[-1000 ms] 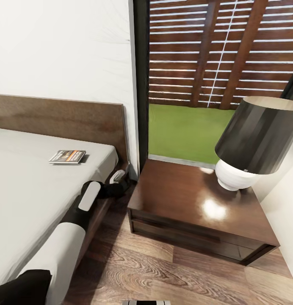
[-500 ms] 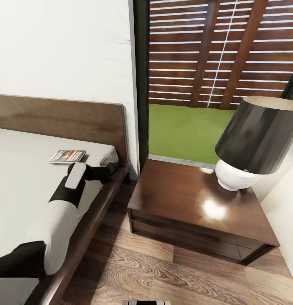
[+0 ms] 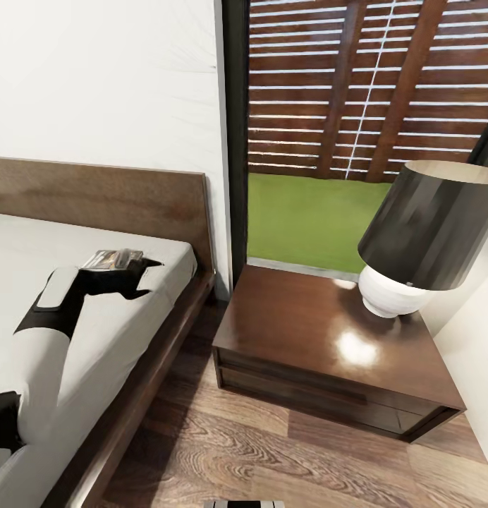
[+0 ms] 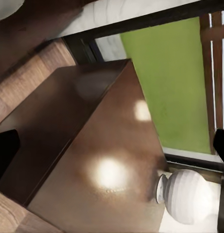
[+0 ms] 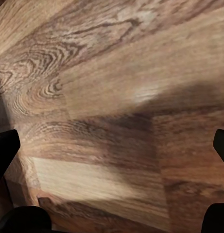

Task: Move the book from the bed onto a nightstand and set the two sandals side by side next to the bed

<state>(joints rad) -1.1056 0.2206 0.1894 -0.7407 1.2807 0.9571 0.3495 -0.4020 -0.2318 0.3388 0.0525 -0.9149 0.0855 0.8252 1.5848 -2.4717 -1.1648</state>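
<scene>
The book point(image 3: 111, 257) lies on the bed's grey mattress point(image 3: 124, 331) close to the dark headboard point(image 3: 96, 197). My left gripper point(image 3: 147, 276) hovers over the mattress right at the book's near edge, and its black wrist covers part of the cover. Its fingers are spread open and hold nothing. The left wrist view looks past the open left gripper point(image 4: 112, 145) at the glossy nightstand point(image 4: 92, 145). That nightstand point(image 3: 321, 331) stands right of the bed. My right gripper point(image 5: 112, 145) is open above the wood floor point(image 5: 116, 82). The sandals are out of view.
A lamp point(image 3: 420, 233) with a dark shade and white base point(image 4: 189, 196) takes up the nightstand's back right corner. Behind it is a tall window point(image 3: 357, 106) with lawn and a slatted fence. A narrow strip of plank floor point(image 3: 202, 339) separates bed and nightstand.
My left arm has risen out of the gap between bed and nightstand and swung left over the mattress up to the book. The camera has not moved.
</scene>
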